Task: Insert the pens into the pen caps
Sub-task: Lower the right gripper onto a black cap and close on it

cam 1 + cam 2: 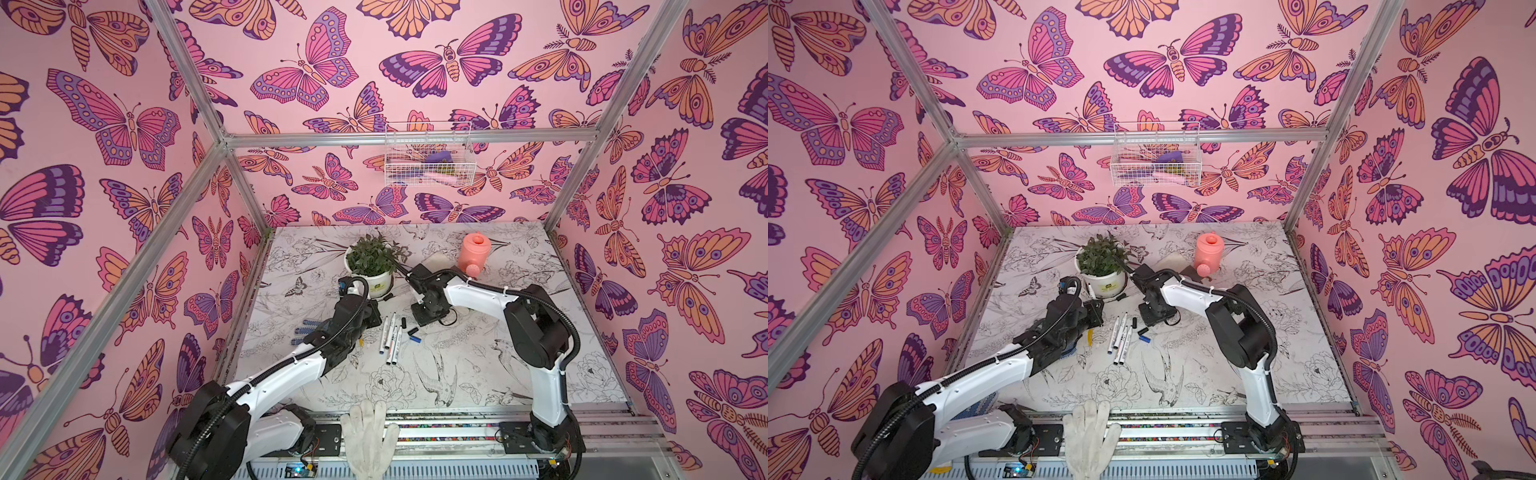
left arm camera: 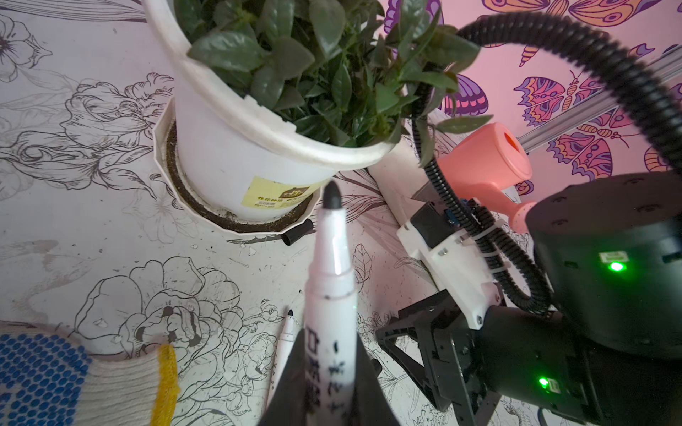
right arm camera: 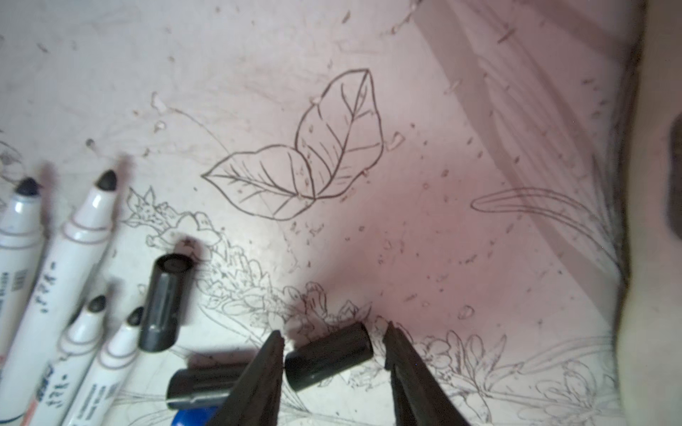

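The left end effector (image 2: 330,333) is clamped on one pen (image 2: 331,273), whose dark tip points toward the white plant pot (image 2: 228,162). The right end effector (image 3: 332,332) hangs low with its jaws apart on either side of a black cap (image 3: 328,356) lying on the worktop (image 3: 443,184). Four more pens (image 3: 70,258) lie uncapped just beside it, with two further black caps (image 3: 166,302) and a blue cap (image 3: 192,418) near them.

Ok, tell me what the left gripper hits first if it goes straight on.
The left gripper, shut on a white-barrelled marker pen, aims at the white plastic plant pot; the pen's dark tip would probably touch its lower wall or saucer first, though depth is unclear.
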You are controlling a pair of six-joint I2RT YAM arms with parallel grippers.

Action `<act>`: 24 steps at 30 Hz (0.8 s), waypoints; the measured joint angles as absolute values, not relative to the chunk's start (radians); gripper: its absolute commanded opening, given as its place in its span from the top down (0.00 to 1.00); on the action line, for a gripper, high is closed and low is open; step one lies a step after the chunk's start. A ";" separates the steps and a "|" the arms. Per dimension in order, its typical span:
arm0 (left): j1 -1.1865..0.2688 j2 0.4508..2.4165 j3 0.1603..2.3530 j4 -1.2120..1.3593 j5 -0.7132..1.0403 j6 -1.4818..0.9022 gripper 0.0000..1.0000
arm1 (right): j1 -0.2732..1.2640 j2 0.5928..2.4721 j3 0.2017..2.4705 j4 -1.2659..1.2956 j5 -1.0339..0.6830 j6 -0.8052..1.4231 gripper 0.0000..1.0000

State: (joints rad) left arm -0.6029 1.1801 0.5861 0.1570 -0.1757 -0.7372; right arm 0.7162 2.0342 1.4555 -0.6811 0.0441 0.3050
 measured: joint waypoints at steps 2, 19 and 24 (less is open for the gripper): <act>-0.603 1.180 0.587 0.157 -0.175 -0.735 1.00 | 0.716 2.033 1.453 -0.680 0.046 0.305 0.52; -0.610 1.182 0.589 0.164 -0.165 -0.719 1.00 | 0.677 1.914 1.311 -0.699 0.075 0.315 0.44; -0.610 1.193 0.590 0.164 -0.164 -0.715 1.00 | 0.670 1.875 1.270 -0.692 0.061 0.315 0.47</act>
State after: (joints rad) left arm -0.6102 1.1934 0.5903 0.1642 -0.1638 -0.7151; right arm 0.6697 1.8751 1.2701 -0.6922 0.0608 0.3145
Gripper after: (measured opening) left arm 0.153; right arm 0.544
